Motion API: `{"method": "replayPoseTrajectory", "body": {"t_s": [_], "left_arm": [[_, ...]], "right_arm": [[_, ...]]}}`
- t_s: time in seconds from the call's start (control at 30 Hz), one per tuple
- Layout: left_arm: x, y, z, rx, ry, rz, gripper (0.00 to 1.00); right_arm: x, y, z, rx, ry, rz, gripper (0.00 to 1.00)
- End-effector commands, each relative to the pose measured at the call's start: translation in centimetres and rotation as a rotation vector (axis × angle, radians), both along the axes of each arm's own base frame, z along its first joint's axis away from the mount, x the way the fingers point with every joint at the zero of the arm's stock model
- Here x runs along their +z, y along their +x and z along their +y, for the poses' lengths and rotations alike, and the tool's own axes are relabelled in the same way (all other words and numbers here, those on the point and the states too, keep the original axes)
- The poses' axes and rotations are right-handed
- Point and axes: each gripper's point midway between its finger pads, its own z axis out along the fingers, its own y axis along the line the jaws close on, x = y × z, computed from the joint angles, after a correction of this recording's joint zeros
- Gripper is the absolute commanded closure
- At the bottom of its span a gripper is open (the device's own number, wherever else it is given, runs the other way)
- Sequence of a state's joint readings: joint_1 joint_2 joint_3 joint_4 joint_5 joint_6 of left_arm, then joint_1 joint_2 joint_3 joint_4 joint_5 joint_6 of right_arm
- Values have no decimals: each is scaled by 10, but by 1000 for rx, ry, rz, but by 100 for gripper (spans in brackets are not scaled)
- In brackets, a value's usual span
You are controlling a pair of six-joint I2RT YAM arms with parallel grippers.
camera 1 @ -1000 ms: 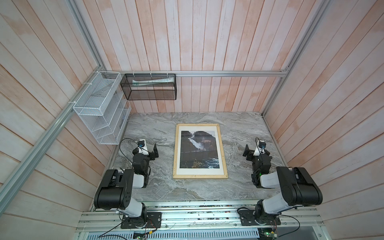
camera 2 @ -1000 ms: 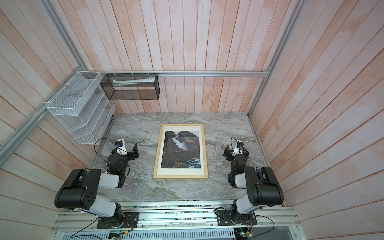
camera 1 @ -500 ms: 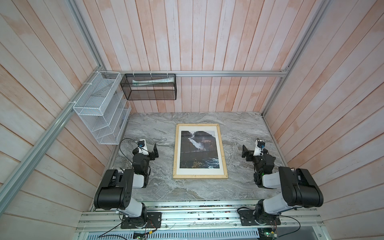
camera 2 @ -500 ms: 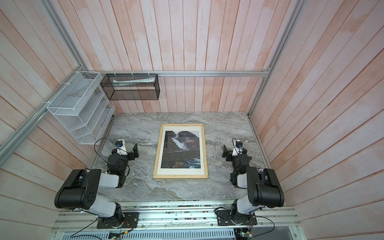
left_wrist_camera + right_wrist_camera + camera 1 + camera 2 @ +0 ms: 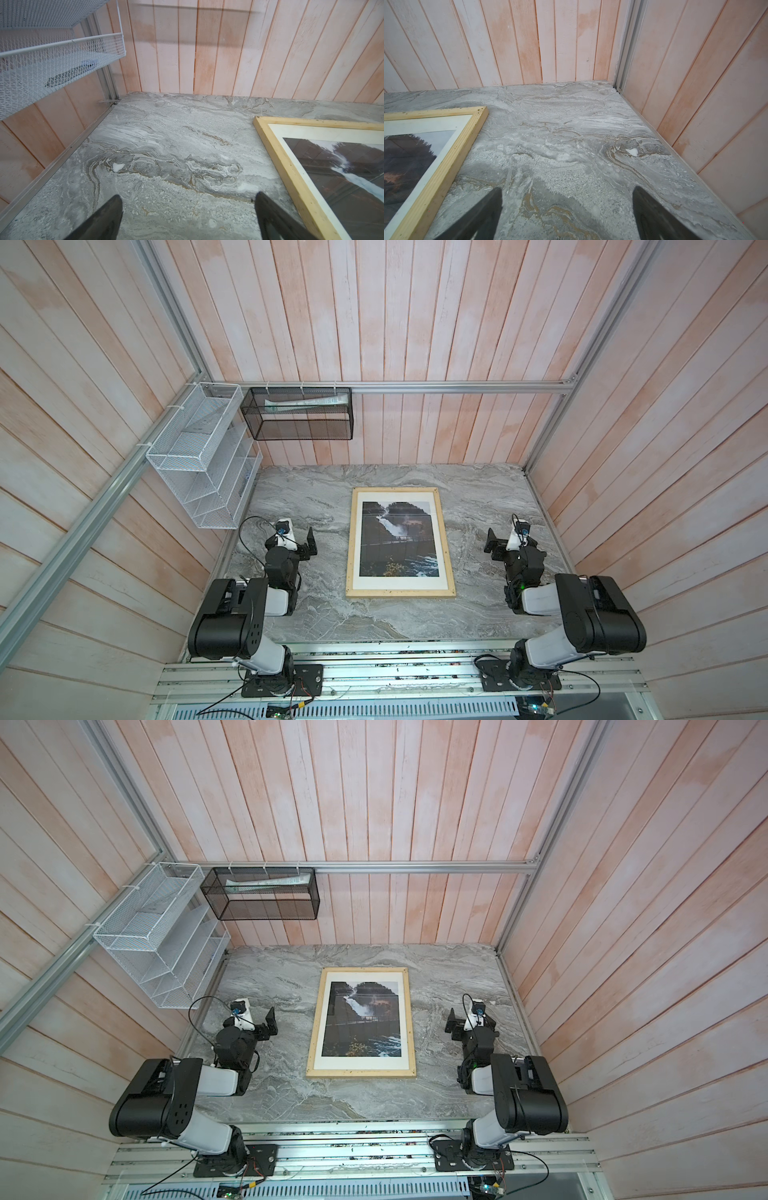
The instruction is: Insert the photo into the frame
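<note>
While both arms sit folded low at the near corners of the tabletop [image 5: 374, 622], the frame [image 5: 399, 593] lies flat in the middle of it, with its long sides running away from the arm bases. Both top views agree [image 5: 360, 1073].

Photo [image 5: 399, 543]: inside the frame, picture side up. White border shows on all four sides within the pale wood rails, and the sheet looks square to them. Cannot tell from these views whether the pane lies over it.

Left end effector [image 5: 297, 537]: jaws spread wide, nothing between them. It is on the left of the frame, near the left rail but clear of it. The left wrist view shows only bare marble between the two dark fingers [image 5: 112, 209]. The frame's rail [image 5: 287, 166] runs past one finger without contact.

Right end effector [image 5: 505, 539]: jaws likewise spread wide and empty, on the right of the frame and well apart from it. In the right wrist view the gap between the fingers [image 5: 645, 199] is bare tabletop, with a frame corner [image 5: 451, 158] and part of the photo [image 5: 404, 155] off to one side.

Surroundings: white wire rack [image 5: 199, 460] on the left wall and black mesh basket [image 5: 299, 418] on the back wall. Both hang above the tabletop, away from the frame.
</note>
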State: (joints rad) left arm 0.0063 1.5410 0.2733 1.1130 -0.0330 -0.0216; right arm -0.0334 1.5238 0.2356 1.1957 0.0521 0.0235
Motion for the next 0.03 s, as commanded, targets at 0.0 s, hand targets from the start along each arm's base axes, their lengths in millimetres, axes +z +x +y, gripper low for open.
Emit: {"method": "replayPoseTrajectory", "body": {"t_s": [0.0], "left_arm": [[4,4,-2,-12,9,-8,0]], "right_arm": [[6,3,-3,-15,6,-13,2]]}}
